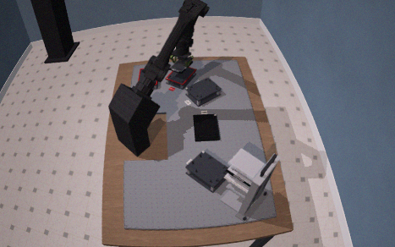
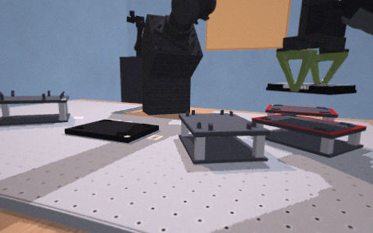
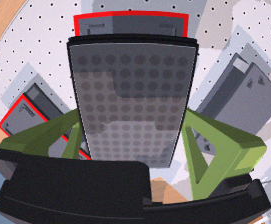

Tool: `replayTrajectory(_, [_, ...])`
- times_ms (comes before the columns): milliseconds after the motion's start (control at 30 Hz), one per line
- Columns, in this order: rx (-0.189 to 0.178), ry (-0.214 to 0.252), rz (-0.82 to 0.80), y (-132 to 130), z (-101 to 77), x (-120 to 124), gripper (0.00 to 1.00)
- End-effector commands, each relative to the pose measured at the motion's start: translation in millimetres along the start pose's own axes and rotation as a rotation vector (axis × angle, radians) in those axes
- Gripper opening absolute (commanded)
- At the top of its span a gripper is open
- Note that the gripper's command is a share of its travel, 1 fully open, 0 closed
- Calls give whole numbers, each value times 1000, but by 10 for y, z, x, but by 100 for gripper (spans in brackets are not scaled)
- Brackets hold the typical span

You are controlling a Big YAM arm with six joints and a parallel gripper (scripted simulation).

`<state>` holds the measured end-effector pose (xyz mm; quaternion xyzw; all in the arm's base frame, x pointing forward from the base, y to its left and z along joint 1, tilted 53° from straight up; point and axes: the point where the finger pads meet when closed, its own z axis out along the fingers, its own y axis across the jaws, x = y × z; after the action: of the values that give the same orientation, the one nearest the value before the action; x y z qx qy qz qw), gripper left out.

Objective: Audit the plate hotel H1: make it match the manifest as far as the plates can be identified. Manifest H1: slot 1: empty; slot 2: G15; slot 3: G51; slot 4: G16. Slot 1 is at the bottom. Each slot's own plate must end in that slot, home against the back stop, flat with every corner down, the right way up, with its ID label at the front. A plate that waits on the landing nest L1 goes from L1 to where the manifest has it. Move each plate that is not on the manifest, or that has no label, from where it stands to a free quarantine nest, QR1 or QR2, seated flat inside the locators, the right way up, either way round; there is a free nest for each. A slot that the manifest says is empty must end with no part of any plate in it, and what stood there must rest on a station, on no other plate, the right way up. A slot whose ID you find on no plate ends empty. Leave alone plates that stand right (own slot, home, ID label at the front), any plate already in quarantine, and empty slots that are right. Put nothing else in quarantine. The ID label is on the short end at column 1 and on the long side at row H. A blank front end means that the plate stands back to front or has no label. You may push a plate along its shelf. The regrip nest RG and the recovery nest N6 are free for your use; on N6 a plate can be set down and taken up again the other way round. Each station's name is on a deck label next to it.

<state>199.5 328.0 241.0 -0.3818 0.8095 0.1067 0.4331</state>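
Gripper (image 2: 311,81) clamped across the plate's (image 3: 133,106) long sides, holding it level above the red nests (image 2: 311,124); rigid, light, likely slick plastic, so keep grip centered.

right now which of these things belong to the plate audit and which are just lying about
In the job:
- gripper, shut on a plate above the deck
- two red-rimmed nests below it
- plate hotel
- black plate lying flat on the deck

Standing by:
- bare grey nest
- orange panel
- black pillar on the floor
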Motion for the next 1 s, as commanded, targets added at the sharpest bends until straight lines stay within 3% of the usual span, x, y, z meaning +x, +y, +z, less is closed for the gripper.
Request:
replayTrajectory(0, [2,-13,-6,-13,27,-64,86])
replayTrajectory(167, [0,-23,-3,-33,-17,-63,86])
replayTrajectory(633, [4,-8,-7,-22,152,-29,86])
replayTrajectory(700, [4,-8,-7,-22,152,-29,86])
replayTrajectory(733, [-6,-25,-8,-10,64,-59,86])
replayTrajectory(967, [-2,-11,-11,9,194,-37,86])
